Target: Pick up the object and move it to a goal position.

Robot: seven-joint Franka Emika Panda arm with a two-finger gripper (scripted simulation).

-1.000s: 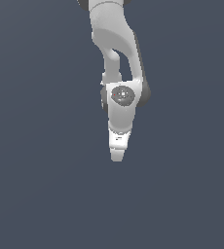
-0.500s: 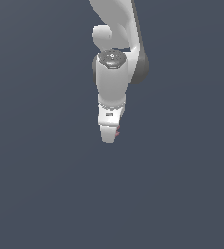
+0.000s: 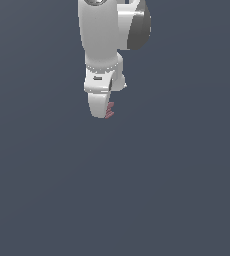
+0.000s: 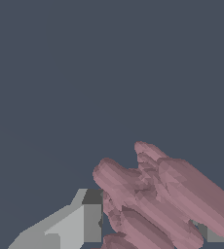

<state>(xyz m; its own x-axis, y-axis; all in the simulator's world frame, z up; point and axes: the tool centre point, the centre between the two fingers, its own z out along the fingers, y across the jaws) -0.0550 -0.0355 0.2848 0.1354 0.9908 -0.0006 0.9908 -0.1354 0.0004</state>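
The object [image 3: 110, 110] is a small dusty-pink lump of rounded ridges that peeks out beside the tip of my white gripper [image 3: 102, 111] in the exterior view, high over the dark ground. In the wrist view the object [image 4: 158, 197] fills the space between the fingers as a bunch of slanted pink ridges. One grey finger [image 4: 82, 221] stands beside it and a bit of the other finger [image 4: 215, 236] shows behind it. The gripper [image 4: 150, 219] is shut on the object. In the exterior view the fingers overlap, so most of the object is hidden.
A plain dark blue-grey ground [image 3: 137, 200] lies all around and below the arm. No other objects, containers or edges show in either view.
The arm has risen, moving up and slightly towards the exterior view's left, carrying the object with it. The gripper has stayed shut.
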